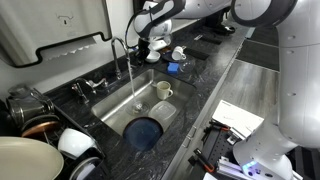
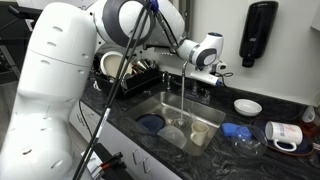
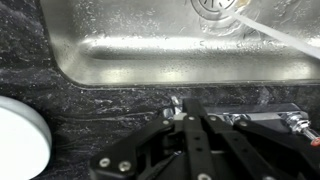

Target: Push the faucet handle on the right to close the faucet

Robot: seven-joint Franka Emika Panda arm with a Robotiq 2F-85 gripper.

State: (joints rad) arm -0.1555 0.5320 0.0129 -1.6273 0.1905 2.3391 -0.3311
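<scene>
Wrist view: the faucet handle (image 3: 175, 103), a small chrome lever, stands on the dark counter (image 3: 90, 110) just outside the rim of the sink (image 3: 120, 45), directly at the tip of the gripper (image 3: 187, 122). The fingers are pressed together (contact with the lever cannot be judged). In an exterior view the faucet (image 1: 118, 42) arches over the sink, water (image 1: 136, 88) falling beside a mug (image 1: 163, 90); a blue dish (image 1: 145, 131) also lies in the sink.

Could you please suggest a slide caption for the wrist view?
Gripper above the dark countertop at the steel sink edge, with water streaming in near the drain.
</scene>
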